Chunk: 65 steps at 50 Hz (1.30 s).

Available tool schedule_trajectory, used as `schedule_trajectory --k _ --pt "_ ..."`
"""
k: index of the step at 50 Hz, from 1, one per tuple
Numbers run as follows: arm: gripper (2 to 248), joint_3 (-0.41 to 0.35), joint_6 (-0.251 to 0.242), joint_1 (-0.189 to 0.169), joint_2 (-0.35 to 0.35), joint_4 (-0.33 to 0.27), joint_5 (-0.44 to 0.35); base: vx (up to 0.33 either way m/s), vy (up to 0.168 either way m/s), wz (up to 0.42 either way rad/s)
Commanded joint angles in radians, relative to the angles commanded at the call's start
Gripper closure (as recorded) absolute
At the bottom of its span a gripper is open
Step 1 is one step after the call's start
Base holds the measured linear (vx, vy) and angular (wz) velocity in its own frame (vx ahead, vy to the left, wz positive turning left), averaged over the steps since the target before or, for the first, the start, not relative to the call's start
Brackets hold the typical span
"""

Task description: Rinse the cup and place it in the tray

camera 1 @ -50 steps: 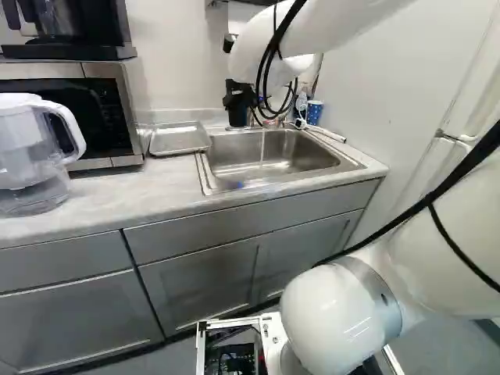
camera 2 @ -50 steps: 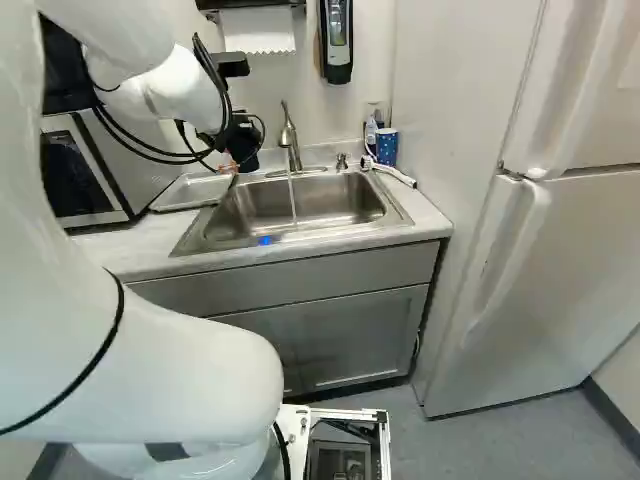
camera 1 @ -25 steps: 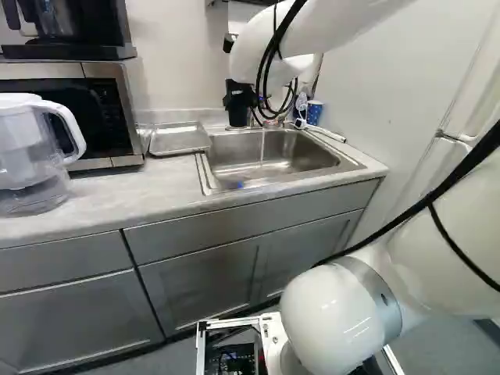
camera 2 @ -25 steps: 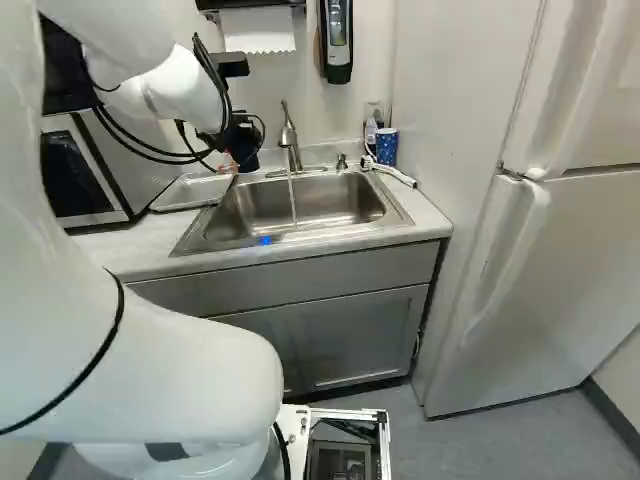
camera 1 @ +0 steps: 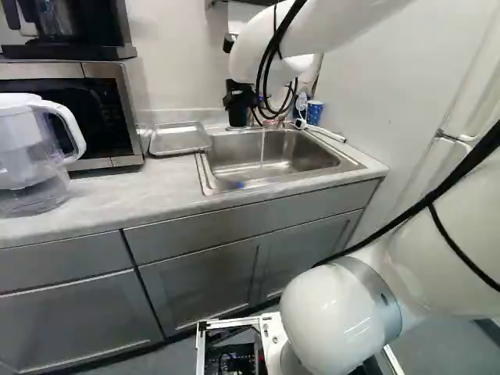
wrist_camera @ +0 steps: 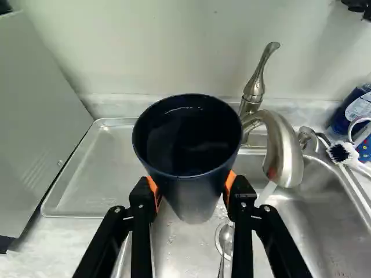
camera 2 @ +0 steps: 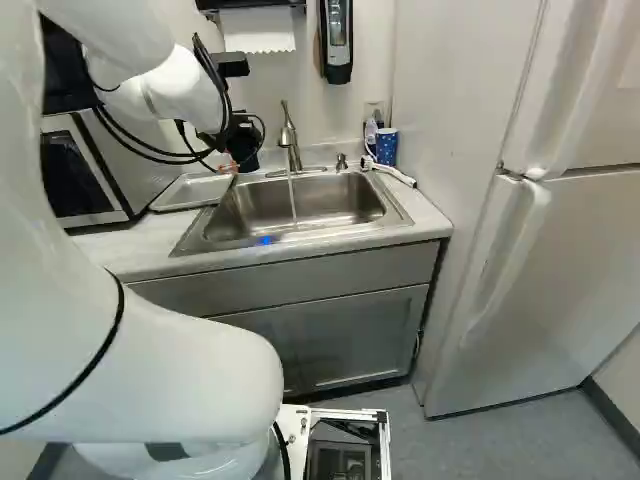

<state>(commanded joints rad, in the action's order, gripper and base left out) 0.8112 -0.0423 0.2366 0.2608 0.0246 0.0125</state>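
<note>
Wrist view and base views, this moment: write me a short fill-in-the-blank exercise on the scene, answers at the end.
The dark blue tapered cup is gripped between black fingers whose pads are ____ in colour.
The cup's open rim faces ____, not down.
From the curved brushed-metal faucet, ____ runs into the steel sink.
In the left base view, the shallow rectangular metal tray lies between the sink and the ____.

Missing words: orange; up; water; microwave.
</note>
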Motion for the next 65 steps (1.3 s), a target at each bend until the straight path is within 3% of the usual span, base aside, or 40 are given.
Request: schedule_trajectory --k 6,13,30,65 --pt "127 0.000 0.002 0.000 0.000 0.000 0.000 0.000 0.000 0.000" --pt "127 0.000 0.049 0.002 -0.001 0.000 0.000 0.000 0.000 0.000" --pt "127 -0.003 0.221 0.038 0.004 0.000 0.000 0.000 0.000 0.000" --pt "127 -0.003 0.589 0.038 0.003 0.000 0.000 0.000 0.000 0.000"
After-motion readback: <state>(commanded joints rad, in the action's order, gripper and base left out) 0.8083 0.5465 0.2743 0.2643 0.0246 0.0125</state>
